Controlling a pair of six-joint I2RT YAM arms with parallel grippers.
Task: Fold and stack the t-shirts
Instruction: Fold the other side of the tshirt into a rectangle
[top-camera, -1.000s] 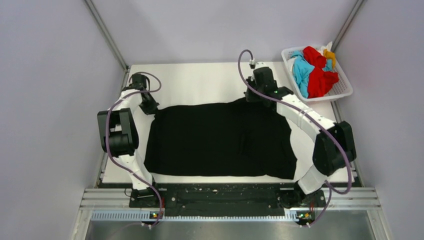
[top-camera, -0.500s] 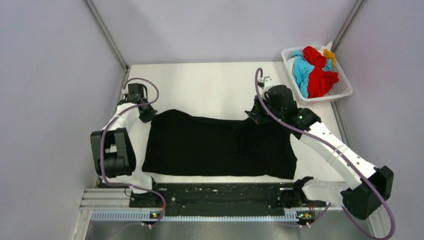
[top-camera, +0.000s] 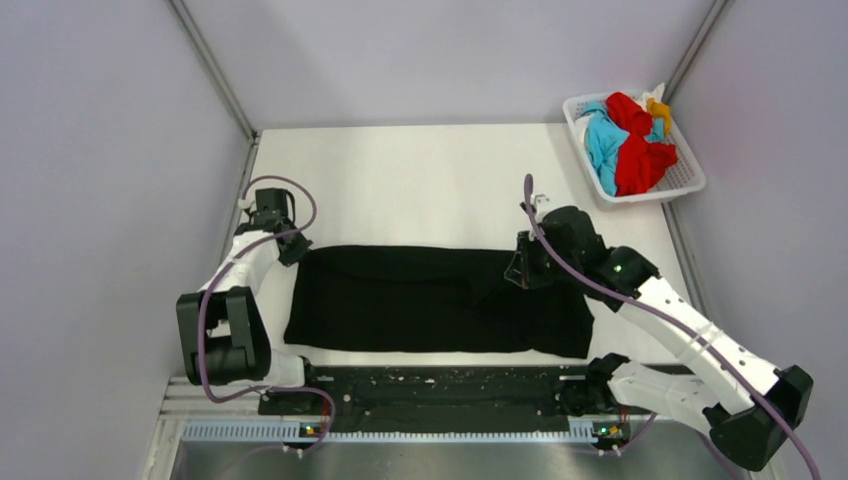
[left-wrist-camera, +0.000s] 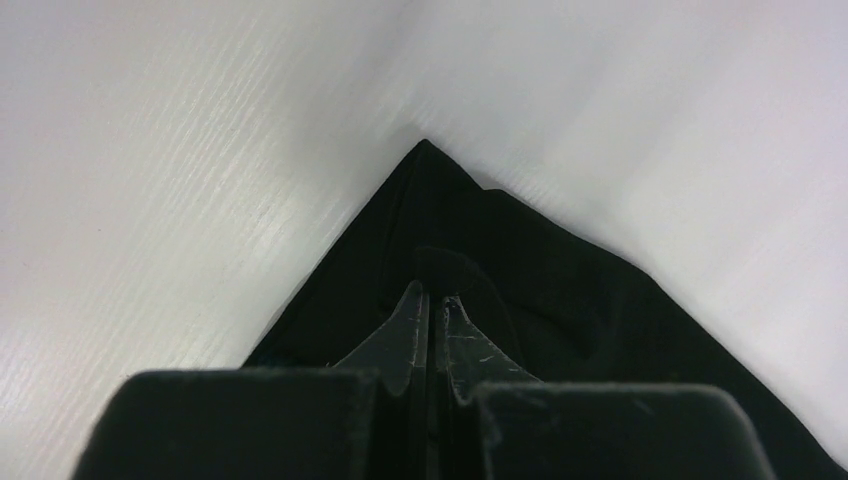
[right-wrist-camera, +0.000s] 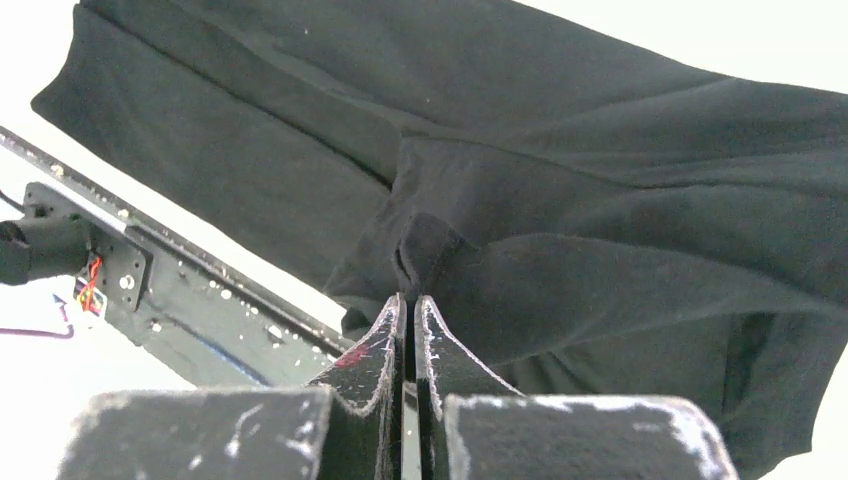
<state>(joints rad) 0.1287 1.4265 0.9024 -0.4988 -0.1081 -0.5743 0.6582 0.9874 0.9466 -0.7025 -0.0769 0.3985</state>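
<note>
The large black t-shirt (top-camera: 420, 300) lies across the near half of the white table, its far edge folded toward the front. My left gripper (top-camera: 293, 248) is shut on the shirt's far left corner; in the left wrist view (left-wrist-camera: 432, 290) black cloth (left-wrist-camera: 560, 270) bunches at the closed tips. My right gripper (top-camera: 517, 272) is shut on the far right part of the shirt; in the right wrist view (right-wrist-camera: 408, 298) a fold of black cloth (right-wrist-camera: 560, 200) is pinched at the tips. Red (top-camera: 640, 150), turquoise-blue (top-camera: 603, 140) and orange-yellow (top-camera: 658, 107) shirts lie crumpled in the basket.
The white lattice basket (top-camera: 690, 178) stands at the table's far right corner. A black rail (top-camera: 440, 385) runs along the near table edge between the arm bases. Grey walls close in the left and right sides.
Both grippers have moved toward the front, pulling the black shirt's far edge over itself; the shirt now covers a narrower band. The right arm's elbow has swung down to the lower right.
</note>
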